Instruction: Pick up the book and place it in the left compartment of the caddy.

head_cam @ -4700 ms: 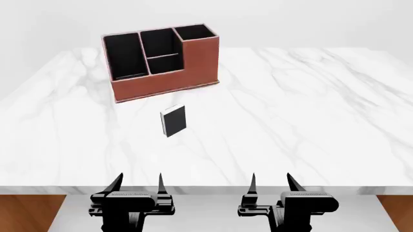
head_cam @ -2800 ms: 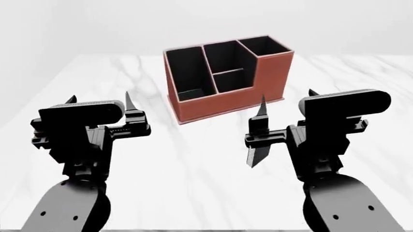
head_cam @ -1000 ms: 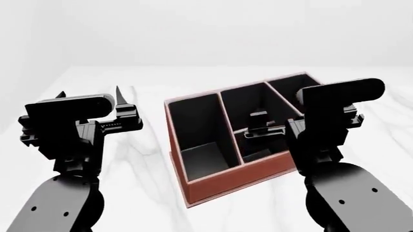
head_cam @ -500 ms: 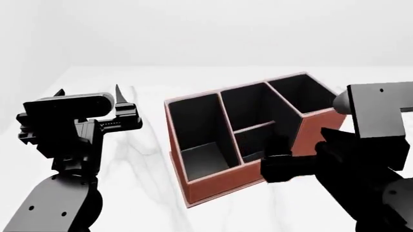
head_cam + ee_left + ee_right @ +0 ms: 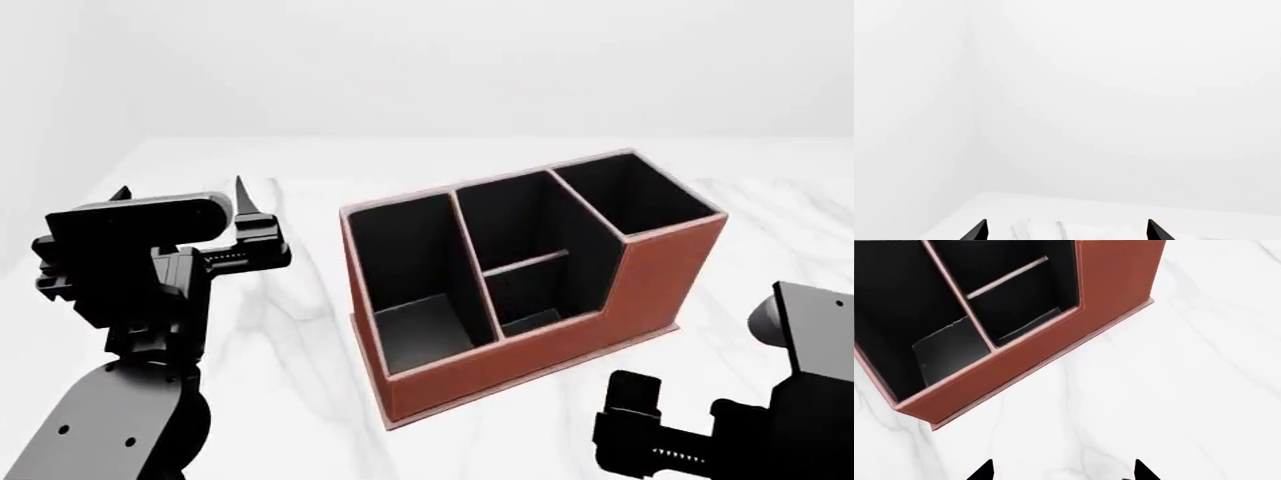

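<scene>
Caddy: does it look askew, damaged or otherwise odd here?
The caddy stands upright and undamaged, but turned at an angle to the table's far edge. No book shows clearly anywhere; the left end effector and right end effector are open and empty.

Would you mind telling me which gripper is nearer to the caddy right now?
Right, I think. The right gripper hangs open just off the caddy's near front wall. The left gripper, also open, is raised beside the low left end, a clear gap away.
</scene>
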